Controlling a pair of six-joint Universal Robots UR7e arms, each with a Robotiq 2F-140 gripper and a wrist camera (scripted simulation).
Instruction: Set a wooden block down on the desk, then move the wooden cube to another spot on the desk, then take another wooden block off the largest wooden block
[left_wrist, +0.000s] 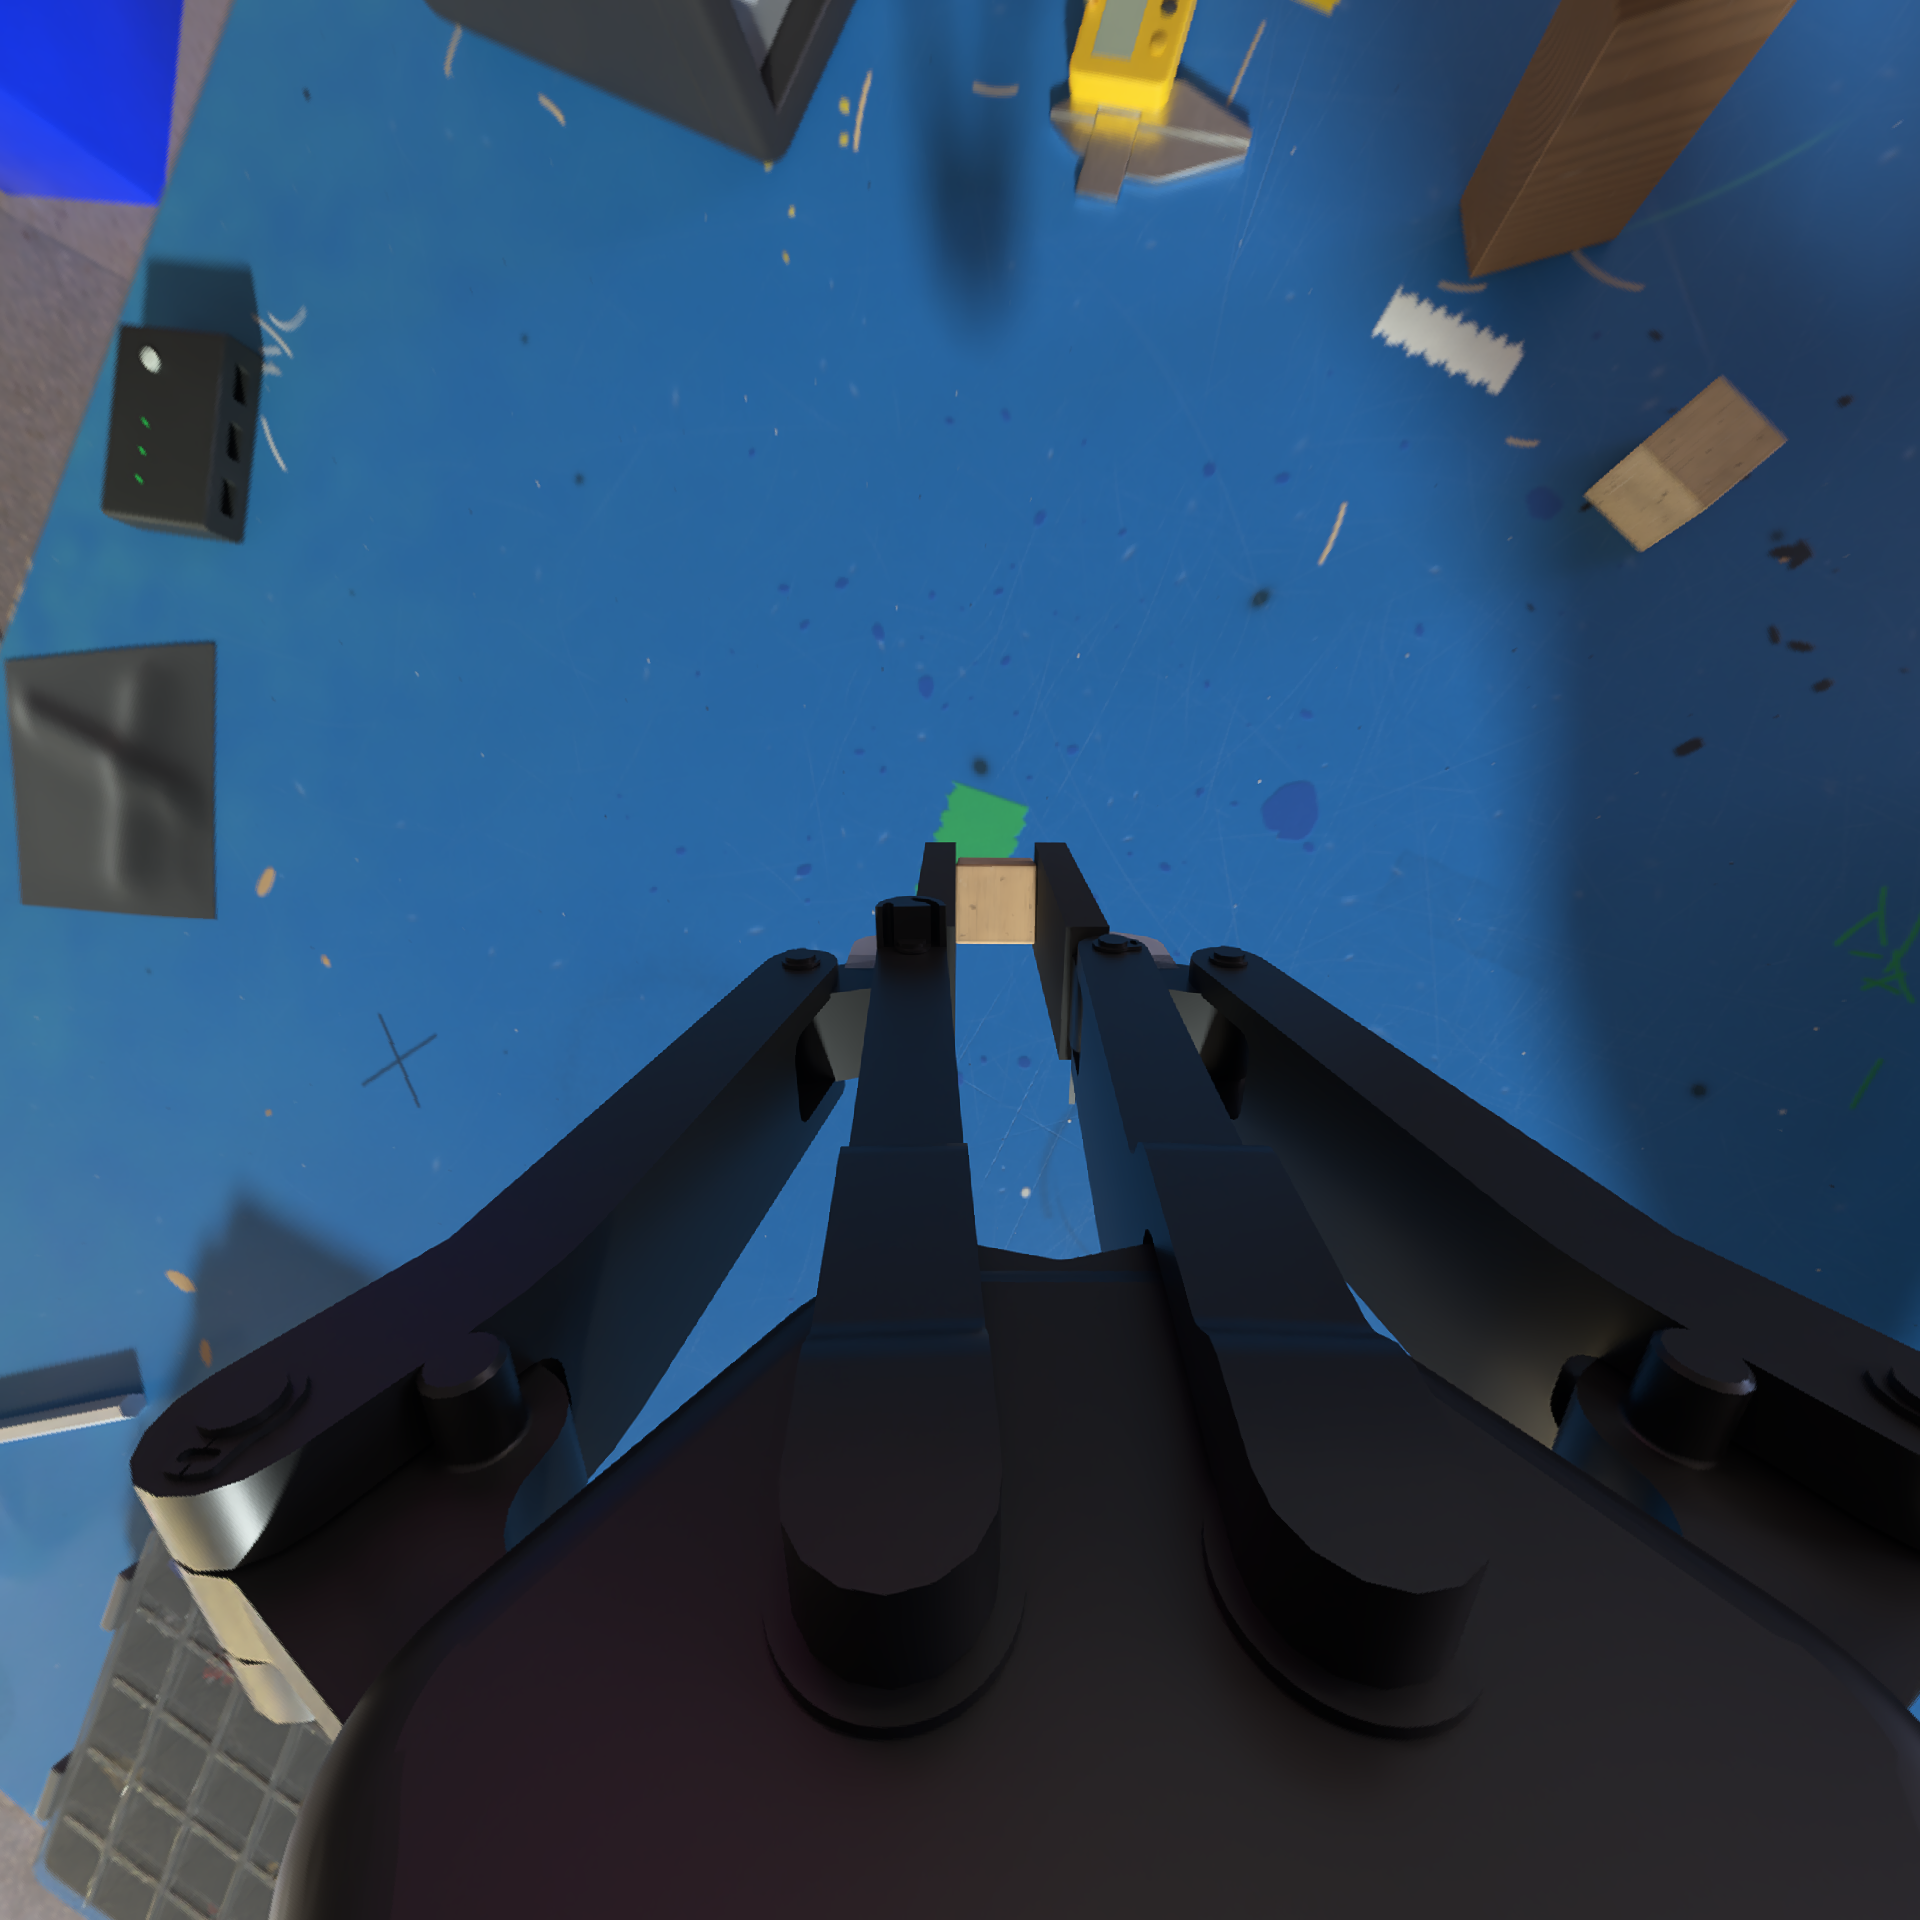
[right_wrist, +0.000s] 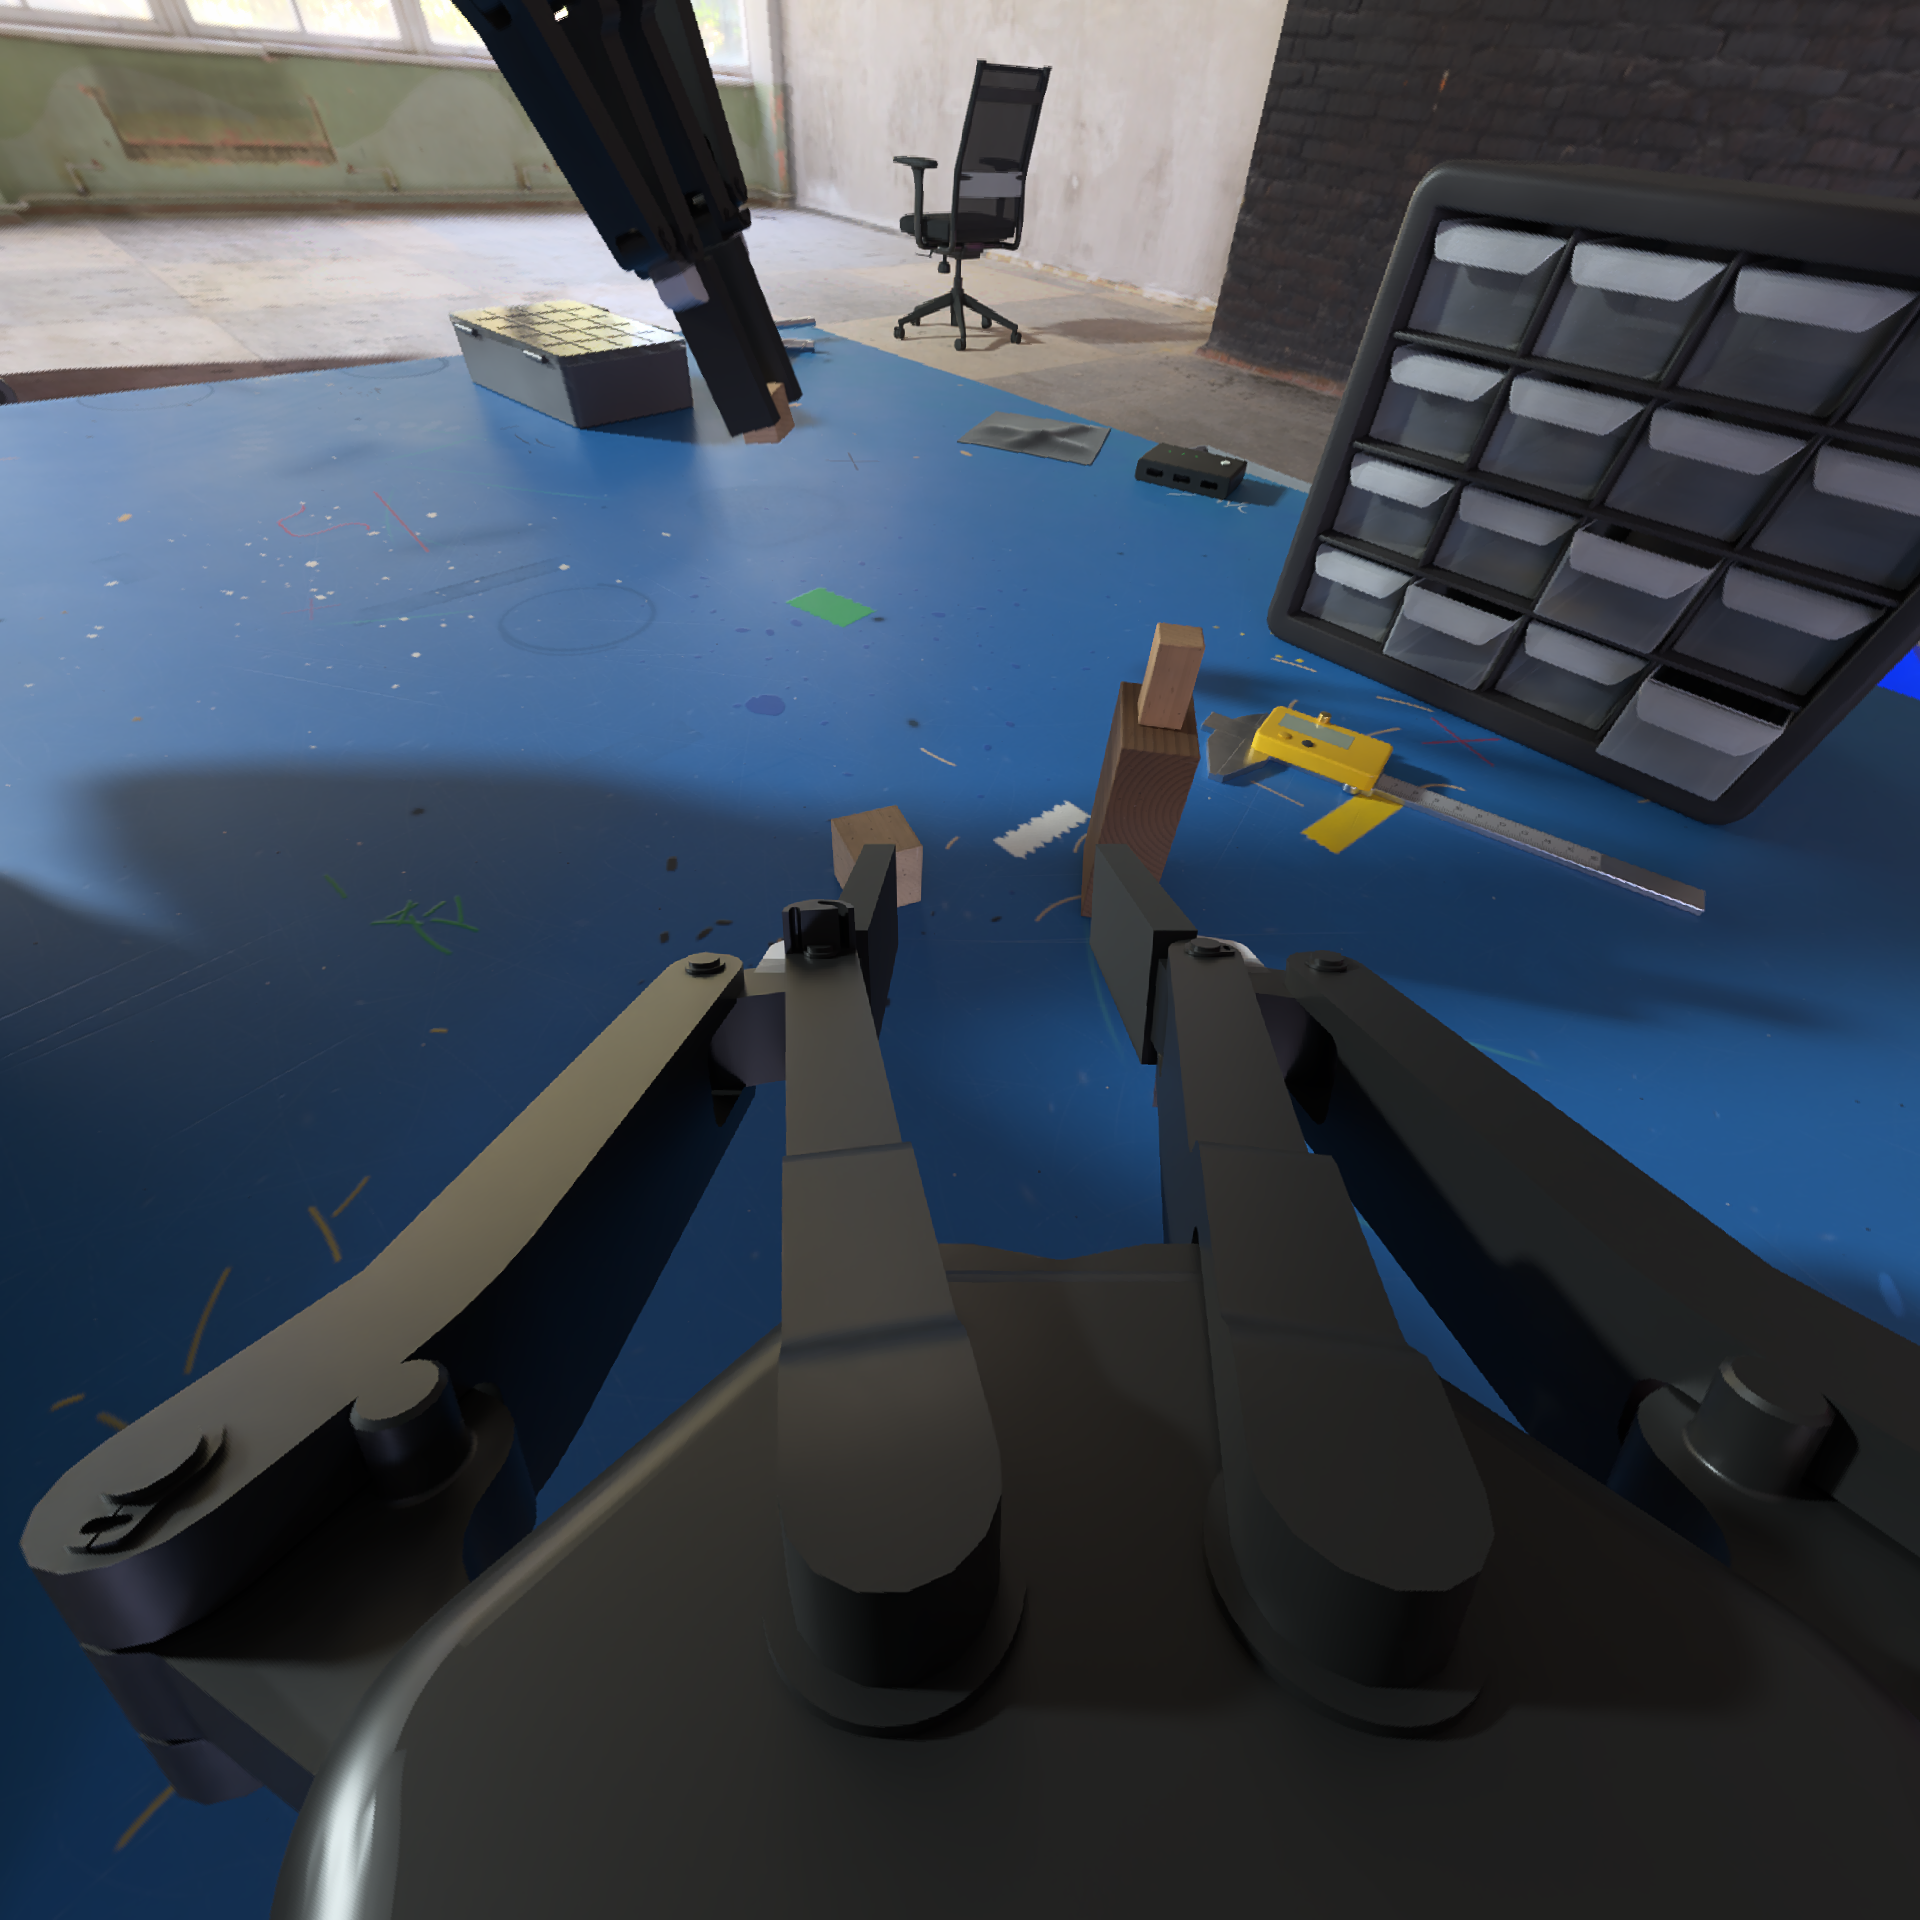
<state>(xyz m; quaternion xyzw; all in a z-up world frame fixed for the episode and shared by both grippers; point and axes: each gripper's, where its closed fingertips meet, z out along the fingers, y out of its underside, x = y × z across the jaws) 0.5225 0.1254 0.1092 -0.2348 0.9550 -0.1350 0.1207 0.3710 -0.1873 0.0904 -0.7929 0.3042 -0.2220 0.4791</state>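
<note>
In the left wrist view we see our left gripper (left_wrist: 994, 883) closed on a small pale wooden block (left_wrist: 994, 904), which sits pinched between the two fingertips above the blue desk (left_wrist: 623, 623). Just past the tips, at about twelve o'clock, a green patch (left_wrist: 982, 818) lies on the desk. Farther out at two o'clock the wooden cube (left_wrist: 1683, 464) rests on the desk, a white toothed scrap (left_wrist: 1447, 340) lies beyond it, and the largest wooden block (left_wrist: 1600, 125) rises at one o'clock. A yellow caliper (left_wrist: 1127, 62) sits near twelve o'clock, and a small black box with green lights (left_wrist: 182, 431) at ten o'clock. In the right wrist view our right gripper (right_wrist: 992, 904) is spread apart and holds nothing; the cube (right_wrist: 878, 847) stands just behind its left finger at twelve o'clock. Slightly right of it the largest block (right_wrist: 1138, 800) stands upright, with another wooden block (right_wrist: 1171, 675) upright on its top. At two o'clock a drawer cabinet (right_wrist: 1621, 488) leans, and far off at eleven o'clock the left gripper (right_wrist: 764, 416) hangs low over the desk with its small block (right_wrist: 777, 414).
</note>
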